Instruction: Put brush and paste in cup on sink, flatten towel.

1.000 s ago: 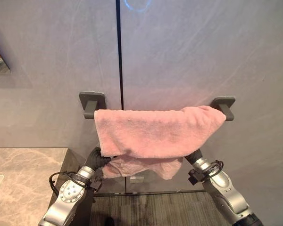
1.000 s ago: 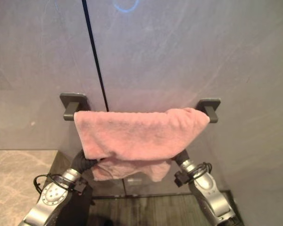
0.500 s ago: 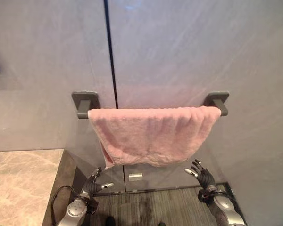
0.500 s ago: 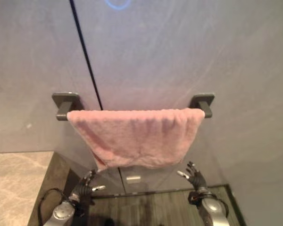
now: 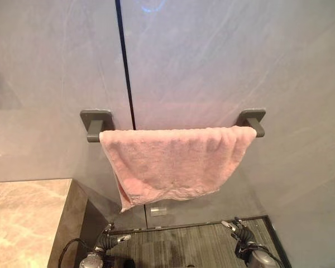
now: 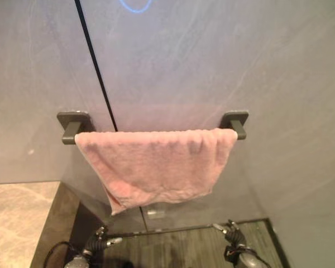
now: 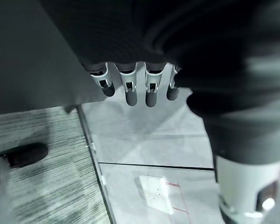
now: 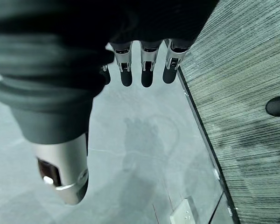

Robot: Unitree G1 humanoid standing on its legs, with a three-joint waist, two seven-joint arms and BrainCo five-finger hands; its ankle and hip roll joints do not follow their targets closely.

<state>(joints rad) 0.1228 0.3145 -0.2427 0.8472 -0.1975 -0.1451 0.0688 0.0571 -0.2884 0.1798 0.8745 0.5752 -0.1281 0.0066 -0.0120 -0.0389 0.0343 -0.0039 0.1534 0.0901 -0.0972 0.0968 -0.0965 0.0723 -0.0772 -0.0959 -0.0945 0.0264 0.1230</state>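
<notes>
A pink towel [image 5: 173,164] hangs spread over a dark grey wall rail [image 5: 92,125], its lower left corner drooping lowest. Both of my hands are well below it, apart from the cloth. My left hand [image 5: 109,241] shows low at the left with straight fingers [image 7: 150,87] holding nothing. My right hand [image 5: 236,230] shows low at the right, its fingers [image 8: 147,70] also straight and empty.
A beige marble counter [image 5: 22,218] lies at the lower left with a dark side panel. Grey wall panels with a black vertical seam [image 5: 124,72] stand behind the rail. Striped grey flooring [image 5: 190,245] is below. A dark shoe [image 7: 25,154] rests on the floor.
Both hands let go of the towel's lower edge and dropped away below it. The towel went from bunched to hanging flat. The camera has tilted, shifting the picture.
</notes>
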